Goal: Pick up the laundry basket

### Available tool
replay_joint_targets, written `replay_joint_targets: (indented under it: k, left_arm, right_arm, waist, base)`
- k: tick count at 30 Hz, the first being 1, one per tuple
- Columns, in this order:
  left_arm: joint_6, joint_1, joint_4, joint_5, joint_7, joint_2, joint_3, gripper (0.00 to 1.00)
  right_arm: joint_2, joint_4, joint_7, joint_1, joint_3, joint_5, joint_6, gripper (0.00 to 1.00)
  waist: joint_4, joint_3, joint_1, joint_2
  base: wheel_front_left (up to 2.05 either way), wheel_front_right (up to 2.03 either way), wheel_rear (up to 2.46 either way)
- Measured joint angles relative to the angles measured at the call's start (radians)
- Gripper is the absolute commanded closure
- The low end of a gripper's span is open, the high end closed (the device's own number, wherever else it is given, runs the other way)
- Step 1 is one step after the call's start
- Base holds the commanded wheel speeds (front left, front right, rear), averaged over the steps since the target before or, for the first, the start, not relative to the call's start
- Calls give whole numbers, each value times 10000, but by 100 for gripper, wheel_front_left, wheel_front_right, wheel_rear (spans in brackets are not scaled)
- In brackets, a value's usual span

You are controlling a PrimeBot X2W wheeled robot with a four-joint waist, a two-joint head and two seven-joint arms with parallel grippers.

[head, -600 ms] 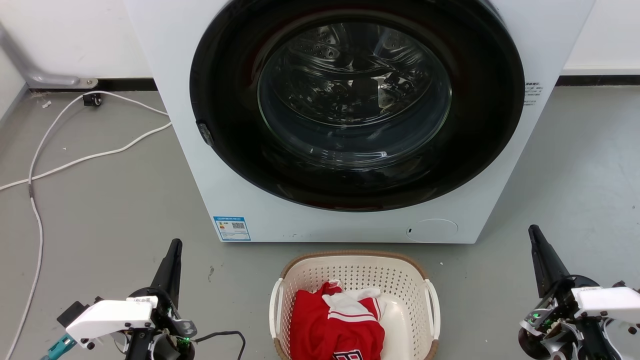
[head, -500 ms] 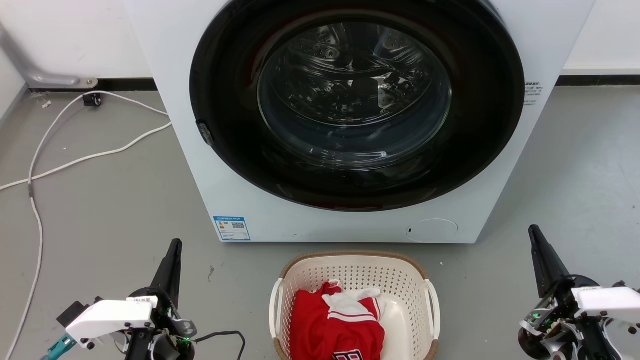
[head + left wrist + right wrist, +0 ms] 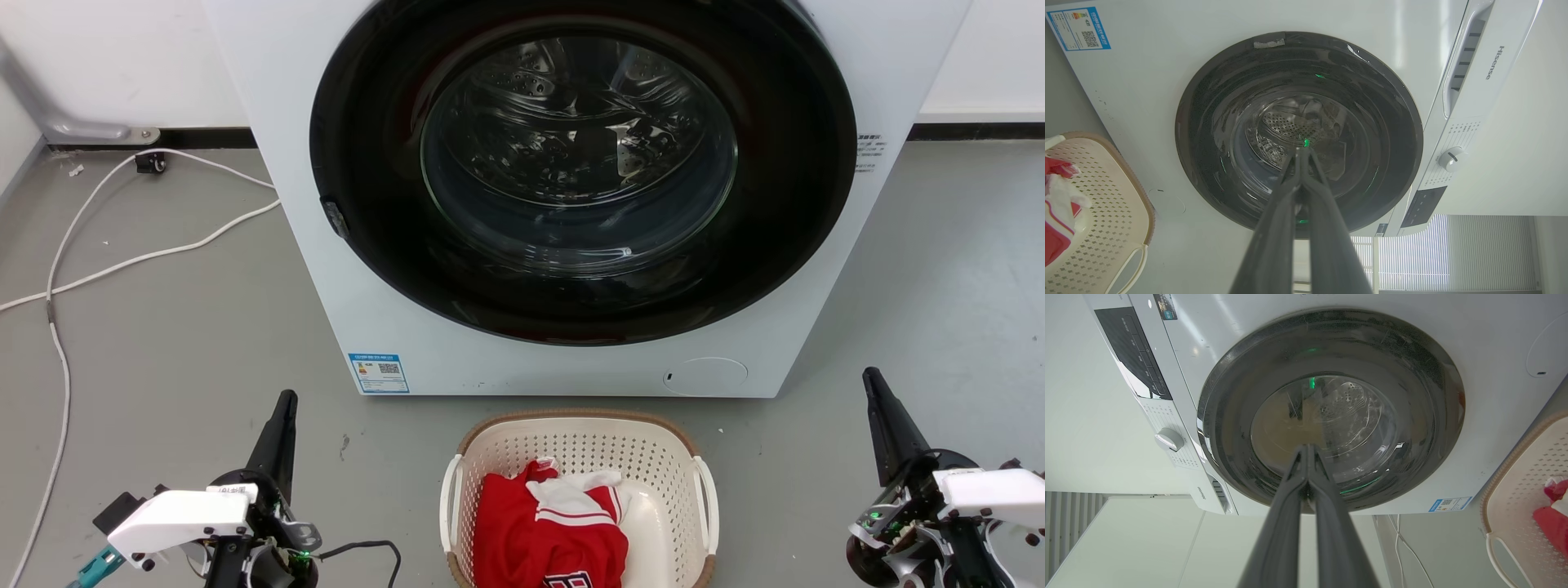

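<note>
The laundry basket (image 3: 576, 445) sits on the grey floor just before the washing machine, cream-white and perforated with a brown rim and a white handle on each side. Red and white clothing (image 3: 555, 527) lies inside it. Its corner also shows as the laundry basket (image 3: 1114, 212) at the left wrist view's lower left and the laundry basket (image 3: 1523, 490) at the right wrist view's right edge. My left gripper (image 3: 286, 398) stands shut well left of the basket, holding nothing. My right gripper (image 3: 870, 375) stands shut well to its right, also holding nothing. Both point toward the machine.
A white front-loading washing machine (image 3: 359, 310) with a closed dark round door (image 3: 580, 163) rises right behind the basket. White cables (image 3: 122, 261) trail across the floor at the left. Bare grey floor lies on either side of the basket.
</note>
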Motion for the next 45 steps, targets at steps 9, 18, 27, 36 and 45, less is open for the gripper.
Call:
replay_joint_targets:
  k: [9,18,27,36,45]
  left_arm:
    - [0,-1,0,8,10,-10,6,100]
    - [0,-2,0,29,10,-13,13,100]
    - [12,315,366,27,8,-88,-19,0]
    - [13,521,167,265,-393,-104,-42,0]
    - [13,588,196,761,-849,-102,161,0]
  right_arm:
    - [6,0,2,0,-8,-2,0,100]
    - [10,0,4,0,-13,-4,0,100]
    - [61,349,-4,337,0,-2,-2,0]
    - [82,173,-414,517,50,-500,-15,0]
    - [82,104,-849,518,12,-1317,-15,0]
  waist:
    - [0,0,0,0]
    - [0,0,0,0]
    - [-1,0,0,0]
    - [-10,11,0,0]
    - [-15,30,0,0]
  base:
    - [0,0,0]
    - [0,0,0]
    - [0,0,0]
    - [0,0,0]
    - [0,0,0]
